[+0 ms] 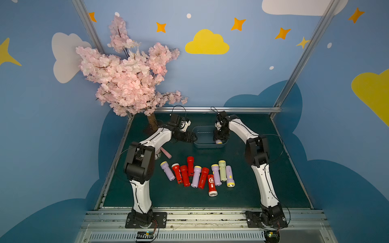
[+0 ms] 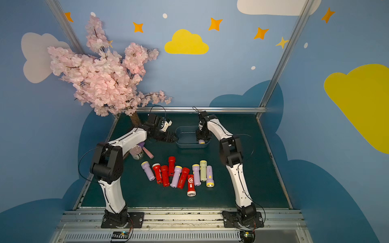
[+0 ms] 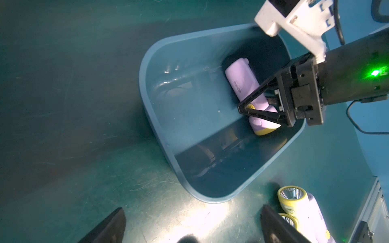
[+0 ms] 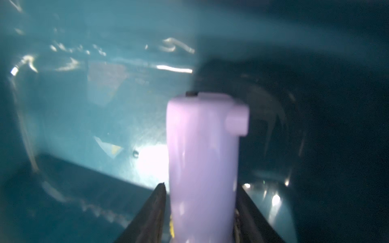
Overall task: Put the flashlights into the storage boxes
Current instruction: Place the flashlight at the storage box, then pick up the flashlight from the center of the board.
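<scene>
The right gripper is down inside the slate-blue tub, jaws narrowly parted and straddling the lavender flashlight near its yellow head; cannot tell whether they press it. This flashlight lies at the tub's right end, head toward the near wall. The left gripper is spread wide, empty, just beside the tub's left rim. Ten loose flashlights lie on the table in front.

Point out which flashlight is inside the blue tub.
The lavender, yellow-headed one flanked by the right gripper; the rest lie outside on the table.
</scene>
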Motion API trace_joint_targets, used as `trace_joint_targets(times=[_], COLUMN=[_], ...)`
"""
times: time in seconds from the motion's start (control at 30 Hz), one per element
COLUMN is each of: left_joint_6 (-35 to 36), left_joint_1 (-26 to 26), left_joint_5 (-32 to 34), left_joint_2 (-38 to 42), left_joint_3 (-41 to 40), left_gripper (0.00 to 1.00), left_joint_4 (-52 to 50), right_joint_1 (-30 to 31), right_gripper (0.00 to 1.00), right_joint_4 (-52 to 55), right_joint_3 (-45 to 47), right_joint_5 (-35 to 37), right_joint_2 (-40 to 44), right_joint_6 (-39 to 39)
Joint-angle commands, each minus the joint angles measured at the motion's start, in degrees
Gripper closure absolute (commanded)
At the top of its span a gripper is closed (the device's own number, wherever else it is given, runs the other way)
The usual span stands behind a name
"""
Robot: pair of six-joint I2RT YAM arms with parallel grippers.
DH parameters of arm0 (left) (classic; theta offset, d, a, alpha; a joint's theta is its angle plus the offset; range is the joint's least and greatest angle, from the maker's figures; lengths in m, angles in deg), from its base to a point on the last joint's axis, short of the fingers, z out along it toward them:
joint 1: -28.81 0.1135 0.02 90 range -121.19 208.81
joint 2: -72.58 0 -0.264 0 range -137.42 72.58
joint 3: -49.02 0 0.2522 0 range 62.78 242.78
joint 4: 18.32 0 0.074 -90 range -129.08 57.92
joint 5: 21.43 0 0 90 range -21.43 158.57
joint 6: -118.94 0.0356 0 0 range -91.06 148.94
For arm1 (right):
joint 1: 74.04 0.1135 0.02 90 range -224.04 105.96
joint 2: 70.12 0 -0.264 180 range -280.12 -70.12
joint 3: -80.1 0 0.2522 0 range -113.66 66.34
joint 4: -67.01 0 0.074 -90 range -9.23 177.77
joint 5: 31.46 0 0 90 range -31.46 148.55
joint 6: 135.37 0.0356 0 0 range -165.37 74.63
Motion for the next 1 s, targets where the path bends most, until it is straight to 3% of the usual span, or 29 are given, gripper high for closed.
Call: trace_joint_targets(times=[0.0,0.23,0.4,0.97], left_joint_6=[-0.1,-0.5,-0.7,0.7], left_joint_1=[-0.5,-1.0,-1.7,-7.4], left_joint_5=[-0.7,0.2,0.5,0.0], left_joint_2=[0.7,3.1,6.3,15.9], left_joint_3=[0.3,-1.1,-2.2,-1.9], left_gripper=[0.01,0.01,0.01,0.01], left_joint_4=[-1.2,-1.3,-1.7,-7.9], right_joint_1=[0.0,0.0,0.0,2.9], right_gripper=[0.46,0.43,0.43,0.45], right_joint_4=[2.0,4.4,7.5,0.5], right_joint_3=[-0.8,-5.5,-3.5,41.8], right_joint_5=[2.1,3.6,3.9,-0.6], right_joint_2=[5.9,10.0,13.3,40.9], right_joint_6=[-1.2,-1.7,-1.1,7.3])
